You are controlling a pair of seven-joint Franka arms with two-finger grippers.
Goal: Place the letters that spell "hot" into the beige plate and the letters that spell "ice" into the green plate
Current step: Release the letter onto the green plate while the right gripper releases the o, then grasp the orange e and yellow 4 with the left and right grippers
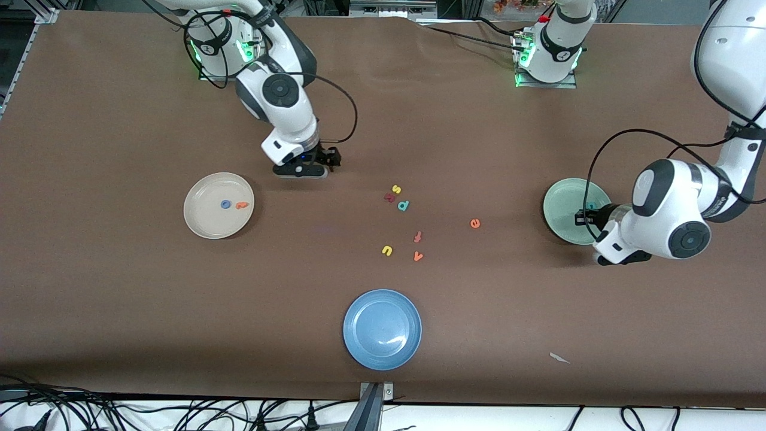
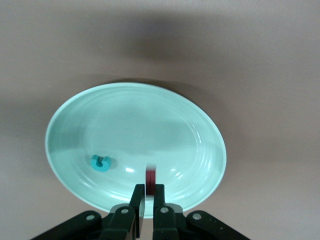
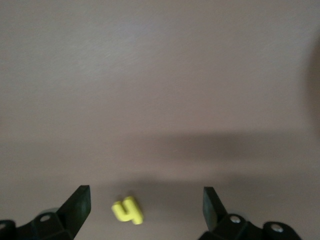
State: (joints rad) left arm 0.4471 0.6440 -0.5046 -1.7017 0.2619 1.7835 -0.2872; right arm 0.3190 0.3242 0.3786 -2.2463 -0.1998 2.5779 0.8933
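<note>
Left gripper (image 2: 148, 192): fingers just opening to let go of the dark red i (image 2: 150, 177), hanging over the green plate (image 1: 559, 221), pretty low over it.
Right gripper (image 3: 145, 202): fingers spread wide, nothing in them, over bare worktop just beside the beige plate (image 1: 203, 224), on the side toward the robot bases.
Yellow h (image 3: 127, 210): seen only in the right wrist view, lying flat on the brown top between the spread fingers, touching neither.
Beige plate: toward the right arm's end of the worktop, with 2 letters in it already, the blue o (image 1: 225, 204) and the orange t (image 1: 241, 205), side by side near the middle.
Green plate: toward the left arm's end, partly covered by the left arm. The teal c (image 2: 100, 162) sits inside it, near the rim.
Orange e (image 1: 475, 223): on the bare worktop, between the middle cluster and the green plate, apart from both.
Middle cluster: yellow s (image 1: 395, 190), a red letter (image 1: 389, 197) and teal p (image 1: 403, 205) bunched together; nearer the front camera sit red f (image 1: 418, 236), yellow u (image 1: 387, 250) and orange v (image 1: 418, 256).
Blue plate (image 1: 359, 335): near the worktop's front edge.
</note>
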